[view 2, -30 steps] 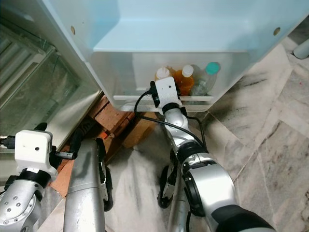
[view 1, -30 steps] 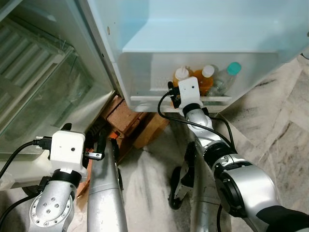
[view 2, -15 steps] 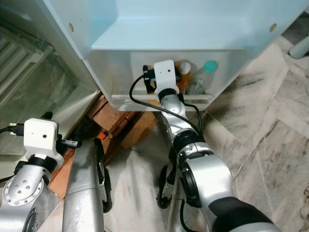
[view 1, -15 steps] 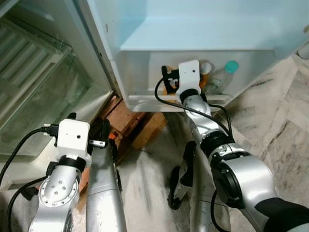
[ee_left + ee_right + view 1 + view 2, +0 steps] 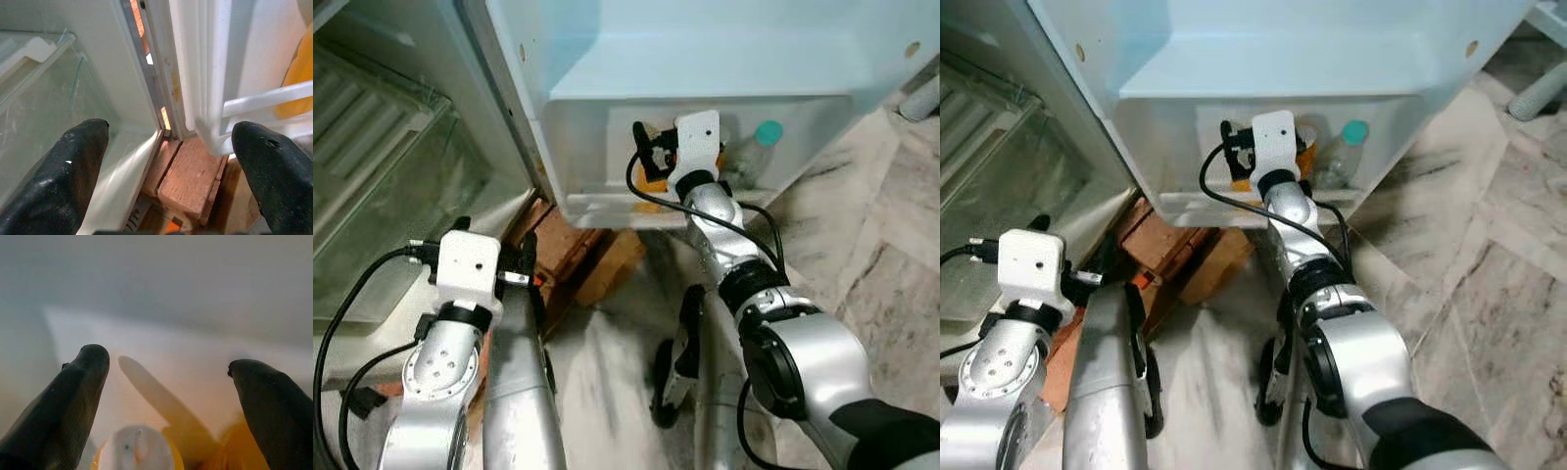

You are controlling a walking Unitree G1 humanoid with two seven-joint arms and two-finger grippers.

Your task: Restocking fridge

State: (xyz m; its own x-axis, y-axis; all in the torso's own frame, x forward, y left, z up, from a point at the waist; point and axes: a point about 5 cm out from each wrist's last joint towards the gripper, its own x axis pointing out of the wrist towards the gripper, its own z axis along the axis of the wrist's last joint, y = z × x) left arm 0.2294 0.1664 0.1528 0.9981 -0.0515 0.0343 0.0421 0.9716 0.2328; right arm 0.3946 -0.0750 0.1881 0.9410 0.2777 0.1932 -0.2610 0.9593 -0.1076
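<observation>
Your right gripper (image 5: 166, 382) is up in the fridge door shelf (image 5: 597, 196), fingers spread apart, just above an orange bottle (image 5: 139, 450) with a white cap — not touching it. A clear bottle (image 5: 756, 149) with a teal cap stands near it. Your left gripper (image 5: 171, 161) hangs low by the bricks (image 5: 188, 178), fingers apart too.

No readable text

No words, brands, numbers or signs can be read. The bottles (image 5: 756, 157) in the fridge door shelf (image 5: 607, 201) show no legible labels, and the white camera housings on both wrists are unmarked.
</observation>
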